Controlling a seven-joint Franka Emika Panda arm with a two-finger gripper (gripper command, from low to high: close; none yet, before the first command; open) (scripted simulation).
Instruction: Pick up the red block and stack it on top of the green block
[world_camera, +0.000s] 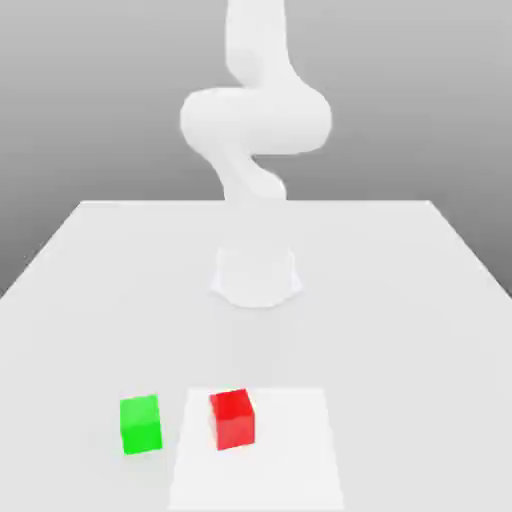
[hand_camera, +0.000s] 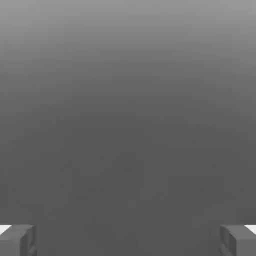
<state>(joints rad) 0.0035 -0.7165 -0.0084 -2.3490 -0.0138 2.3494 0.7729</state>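
Observation:
The red block (world_camera: 232, 418) sits on the white table (world_camera: 400, 300) near its front edge, on a paler rectangular patch (world_camera: 290, 470). The green block (world_camera: 141, 424) rests on the table just off that patch, towards the exterior view's left, a small gap away from the red one. Both cubes are upright and about the same size. In the hand view my gripper (hand_camera: 128, 241) is open, its grey fingertips (hand_camera: 20, 240) far apart with nothing between them, facing a plain grey background.
The arm's white base (world_camera: 256, 275) stands at the table's middle, behind the blocks. Its upper links (world_camera: 255, 120) curl upward and leave the top of the exterior view. The table's edges run along both sides.

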